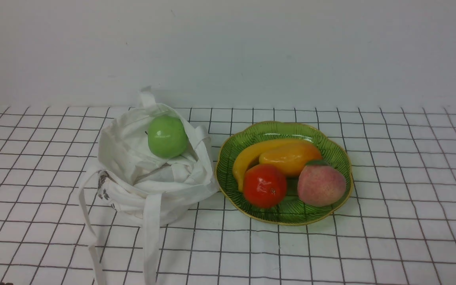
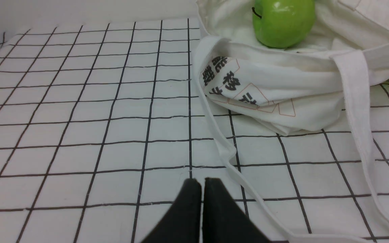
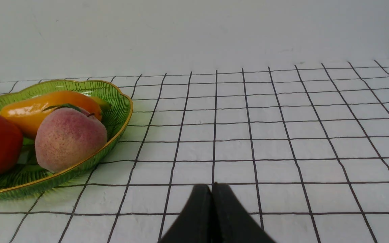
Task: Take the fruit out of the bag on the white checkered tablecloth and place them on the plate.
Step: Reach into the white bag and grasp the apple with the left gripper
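A glossy green apple [image 1: 167,136] sits in the open mouth of the white cloth bag [image 1: 133,178], left of centre on the white checkered tablecloth [image 1: 402,221]. It also shows in the left wrist view [image 2: 283,21], far beyond my left gripper [image 2: 202,184], which is shut and empty over the cloth. The bag [image 2: 275,101] has dark print on its side. The green gold-rimmed plate [image 1: 287,215] stands right of the bag. My right gripper [image 3: 211,189] is shut and empty, to the side of the plate [image 3: 117,121]. Neither gripper shows in the front view.
On the plate lie a yellow banana [image 1: 247,156], an orange-yellow mango [image 1: 289,156], a red tomato [image 1: 265,186] and a pink peach [image 1: 321,184]. The bag's long straps [image 1: 151,237] trail toward the front edge. A white wall stands behind the table.
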